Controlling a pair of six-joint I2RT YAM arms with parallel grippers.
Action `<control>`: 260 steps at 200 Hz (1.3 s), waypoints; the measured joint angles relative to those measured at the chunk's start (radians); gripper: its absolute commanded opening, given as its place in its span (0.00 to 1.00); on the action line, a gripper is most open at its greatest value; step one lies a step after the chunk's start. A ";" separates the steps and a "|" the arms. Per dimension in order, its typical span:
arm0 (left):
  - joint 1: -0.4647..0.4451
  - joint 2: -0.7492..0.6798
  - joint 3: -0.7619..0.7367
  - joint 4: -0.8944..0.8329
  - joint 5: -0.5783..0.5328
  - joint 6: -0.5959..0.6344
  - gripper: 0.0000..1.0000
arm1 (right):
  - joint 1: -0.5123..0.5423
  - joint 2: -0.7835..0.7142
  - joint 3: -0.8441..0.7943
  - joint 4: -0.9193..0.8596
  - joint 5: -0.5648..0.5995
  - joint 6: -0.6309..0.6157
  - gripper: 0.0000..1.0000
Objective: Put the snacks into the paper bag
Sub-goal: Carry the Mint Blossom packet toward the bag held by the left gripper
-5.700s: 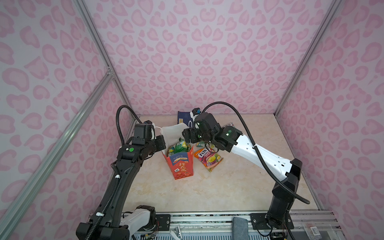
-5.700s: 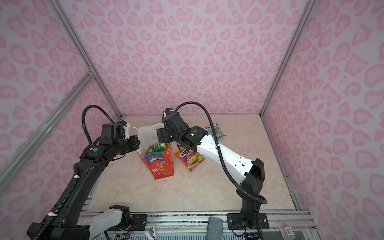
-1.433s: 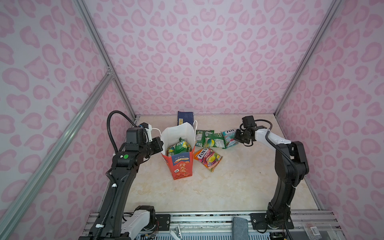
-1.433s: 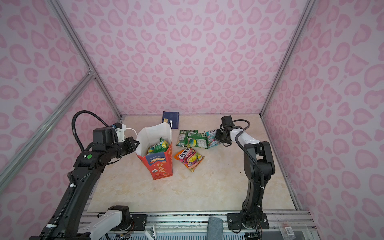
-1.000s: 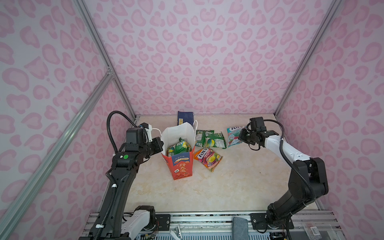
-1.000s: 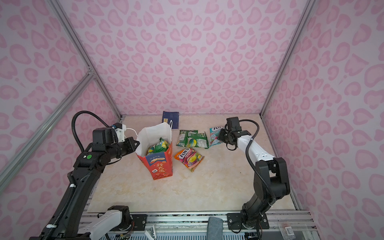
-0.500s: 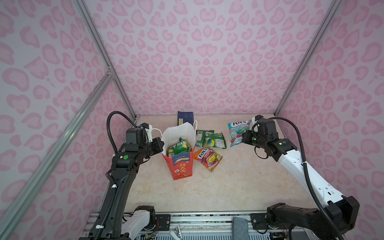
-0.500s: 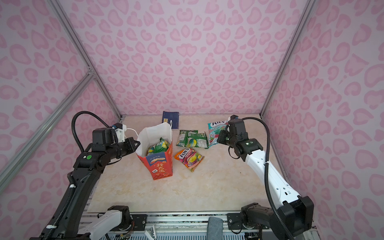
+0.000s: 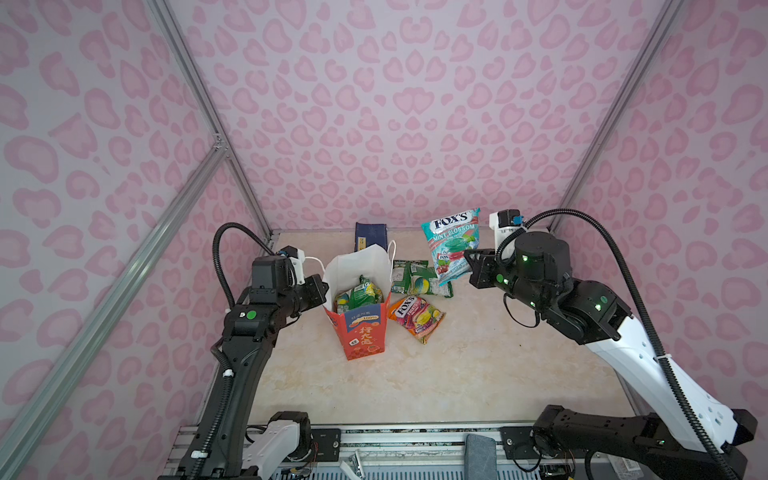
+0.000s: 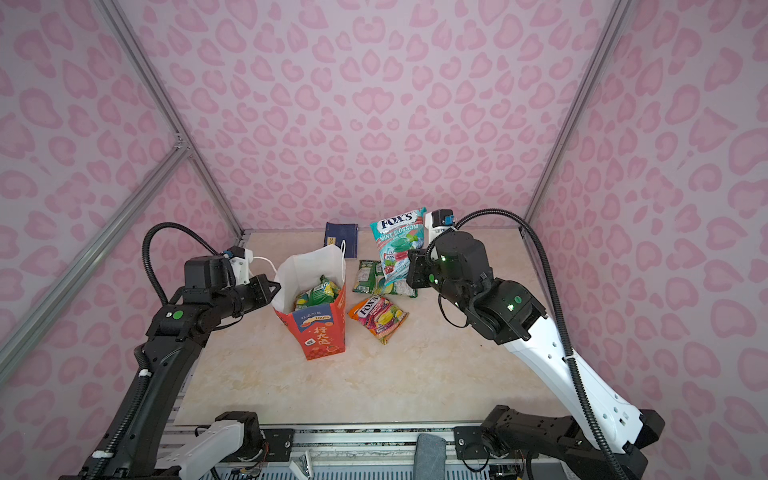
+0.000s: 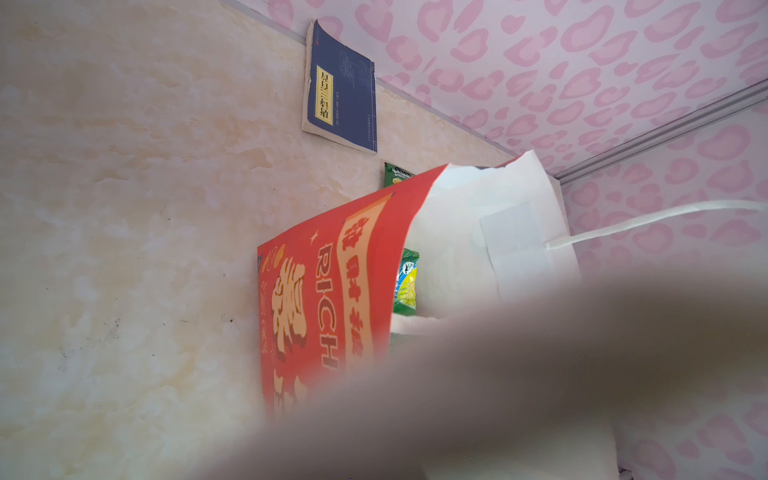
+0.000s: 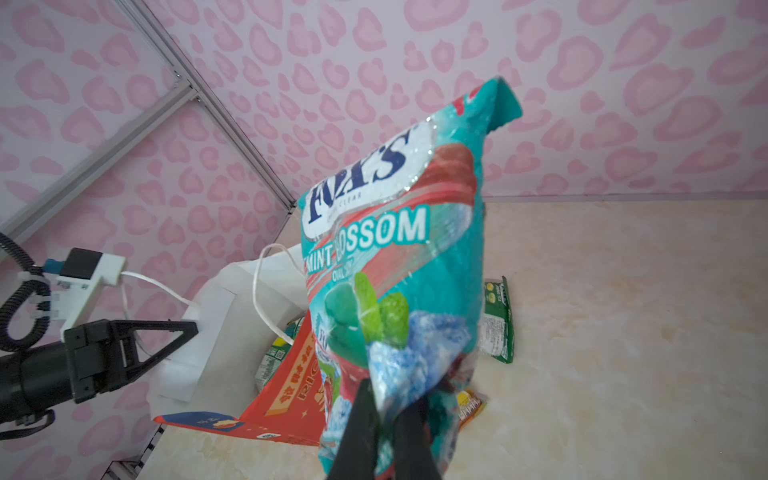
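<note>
Snacks [image 9: 360,293] in green wrappers sit inside the upright paper bag [image 9: 365,338].

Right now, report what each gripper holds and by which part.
The right gripper pinches the teal FOX'S packet low on its right side edge; the left gripper grips the paper bag by its upper side rim.

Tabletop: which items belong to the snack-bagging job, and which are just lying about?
Job:
paper bag, rim pinched by left claw
teal mint packet in right claw
packets already in the bag
green packets and orange packet on the table

Lying about:
dark-blue booklet behind the bag
</note>
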 measured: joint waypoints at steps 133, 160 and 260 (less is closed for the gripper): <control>0.000 0.000 -0.002 0.000 0.014 0.000 0.03 | 0.254 0.541 0.579 -0.052 0.037 -0.099 0.00; 0.000 0.000 -0.002 0.000 0.014 0.000 0.03 | 0.268 0.615 0.637 -0.056 0.016 -0.099 0.00; 0.000 0.000 -0.003 0.001 0.014 0.000 0.03 | 0.284 0.738 0.651 -0.072 -0.006 -0.084 0.00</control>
